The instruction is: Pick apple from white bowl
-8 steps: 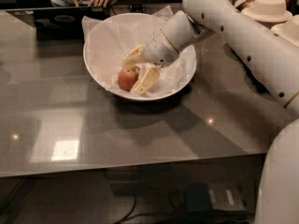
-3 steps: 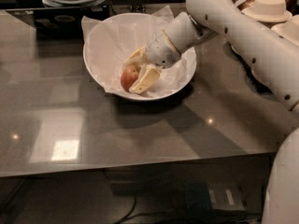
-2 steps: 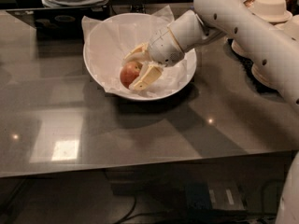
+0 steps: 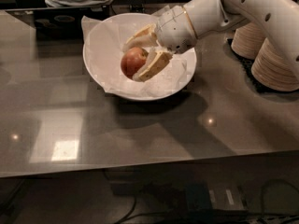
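We saw the pincer (image 4: 132,62) clamped around the apple (image 4: 131,59), over the white bowl (image 4: 95,34) near the counter's (image 4: 140,139) far edge.

The arm (image 4: 261,8) is thick, rounded and glossy white, with small dark screw holes in its shell. A seamed white wrist (image 4: 176,28) carries the gripper (image 4: 131,62), near the desk's far edge, with two flat beige fingers (image 4: 152,65).

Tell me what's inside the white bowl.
Crinkled paper, plus the apple clamped in the gripper. The paper hides the bowl floor; a finger covers the apple's right side.
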`<act>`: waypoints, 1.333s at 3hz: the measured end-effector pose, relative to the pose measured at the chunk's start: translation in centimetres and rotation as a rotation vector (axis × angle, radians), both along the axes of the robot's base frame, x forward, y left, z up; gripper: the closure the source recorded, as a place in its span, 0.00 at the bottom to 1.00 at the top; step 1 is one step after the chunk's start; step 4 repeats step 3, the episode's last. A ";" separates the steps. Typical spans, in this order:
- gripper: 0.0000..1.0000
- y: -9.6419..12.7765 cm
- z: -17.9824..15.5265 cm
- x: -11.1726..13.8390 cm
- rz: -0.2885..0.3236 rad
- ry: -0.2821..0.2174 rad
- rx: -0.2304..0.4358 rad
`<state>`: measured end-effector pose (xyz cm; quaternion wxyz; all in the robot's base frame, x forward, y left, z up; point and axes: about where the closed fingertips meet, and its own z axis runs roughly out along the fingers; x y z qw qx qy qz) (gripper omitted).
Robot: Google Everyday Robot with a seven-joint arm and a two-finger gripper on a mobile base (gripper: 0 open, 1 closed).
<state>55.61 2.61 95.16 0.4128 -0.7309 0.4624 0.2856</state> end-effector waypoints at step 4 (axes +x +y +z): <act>1.00 -1.7 4.3 -3.0 -0.045 -0.063 -0.054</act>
